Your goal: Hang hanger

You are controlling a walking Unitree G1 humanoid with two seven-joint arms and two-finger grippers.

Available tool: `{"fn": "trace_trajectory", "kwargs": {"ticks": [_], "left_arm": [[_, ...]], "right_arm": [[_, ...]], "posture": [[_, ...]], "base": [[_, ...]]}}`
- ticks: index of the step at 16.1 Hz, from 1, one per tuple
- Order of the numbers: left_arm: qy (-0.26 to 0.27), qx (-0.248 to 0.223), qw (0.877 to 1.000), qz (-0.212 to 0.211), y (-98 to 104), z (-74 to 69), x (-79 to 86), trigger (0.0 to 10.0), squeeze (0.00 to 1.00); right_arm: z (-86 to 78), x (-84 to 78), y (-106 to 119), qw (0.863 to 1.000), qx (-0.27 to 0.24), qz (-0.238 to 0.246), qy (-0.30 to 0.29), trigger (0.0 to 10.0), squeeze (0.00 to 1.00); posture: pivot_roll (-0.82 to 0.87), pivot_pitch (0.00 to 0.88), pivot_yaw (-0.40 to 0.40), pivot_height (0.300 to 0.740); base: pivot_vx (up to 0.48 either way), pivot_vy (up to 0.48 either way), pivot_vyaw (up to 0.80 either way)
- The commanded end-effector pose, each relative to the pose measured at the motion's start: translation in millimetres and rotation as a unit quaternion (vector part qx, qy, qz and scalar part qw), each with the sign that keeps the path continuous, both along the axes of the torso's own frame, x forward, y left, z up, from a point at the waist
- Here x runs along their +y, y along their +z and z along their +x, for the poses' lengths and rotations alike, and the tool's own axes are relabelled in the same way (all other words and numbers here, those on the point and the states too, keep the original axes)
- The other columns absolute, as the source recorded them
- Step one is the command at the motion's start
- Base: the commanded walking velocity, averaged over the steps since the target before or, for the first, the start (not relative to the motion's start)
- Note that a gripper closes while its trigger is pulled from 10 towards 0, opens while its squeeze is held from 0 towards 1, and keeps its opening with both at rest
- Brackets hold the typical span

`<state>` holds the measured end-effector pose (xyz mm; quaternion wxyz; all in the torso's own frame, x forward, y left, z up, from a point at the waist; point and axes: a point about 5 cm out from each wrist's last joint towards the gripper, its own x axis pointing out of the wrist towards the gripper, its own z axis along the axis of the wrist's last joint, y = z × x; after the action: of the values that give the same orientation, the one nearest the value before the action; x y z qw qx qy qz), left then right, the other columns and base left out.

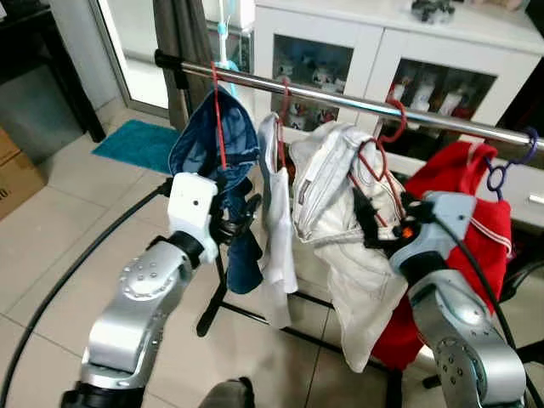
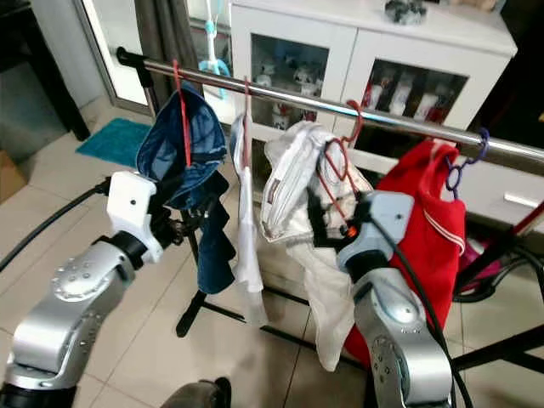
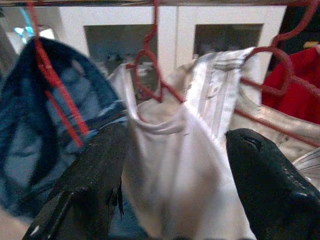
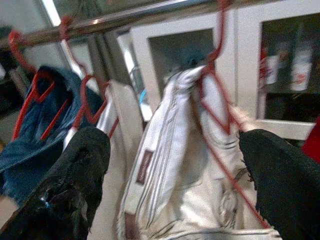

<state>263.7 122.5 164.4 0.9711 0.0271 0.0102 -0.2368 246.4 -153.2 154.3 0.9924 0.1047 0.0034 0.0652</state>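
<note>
White cabinet (image 1: pixel 374 51) behind crowded rail (image 1: pixel 357 104); left hand (image 3: pixel 175 185) and right hand (image 4: pixel 170 190) spread apart before hung garments (image 1: pixel 336 195).

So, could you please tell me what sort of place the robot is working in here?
Most likely a room in a home used for drying laundry: a metal clothes rail hung with garments on hangers, a white glass-door cabinet behind, and a tiled floor.

No text is showing clearly enough to be read. A small dark label (image 4: pixel 144 166) is sitting on the white garment (image 4: pixel 175 165) in the right wrist view, but its print is blurring out. The cardboard box (image 1: pixel 15 178) at the left edge of the head view is displaying no legible marking.
</note>
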Motion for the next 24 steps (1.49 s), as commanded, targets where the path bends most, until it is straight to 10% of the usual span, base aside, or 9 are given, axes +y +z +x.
{"fn": "trace_trajectory", "kwargs": {"ticks": [1,24], "left_arm": [[-0.002,-0.002,1.000,0.006,0.0,2.2,-0.8,10.0,0.00],[0.003,0.011,1.000,-0.003,0.5,6.6,0.3,10.0,0.00]], "right_arm": [[0.6,0.4,2.6,1.000,-0.006,0.004,-0.011,10.0,1.00],[7.4,4.3,-4.4,0.997,0.027,0.048,-0.055,10.0,1.00]], "posture": [[-0.01,0.000,-0.007,0.740],[0.00,0.014,-0.016,0.740]], "base": [[0.000,0.000,0.00],[0.000,0.272,0.00]]}}
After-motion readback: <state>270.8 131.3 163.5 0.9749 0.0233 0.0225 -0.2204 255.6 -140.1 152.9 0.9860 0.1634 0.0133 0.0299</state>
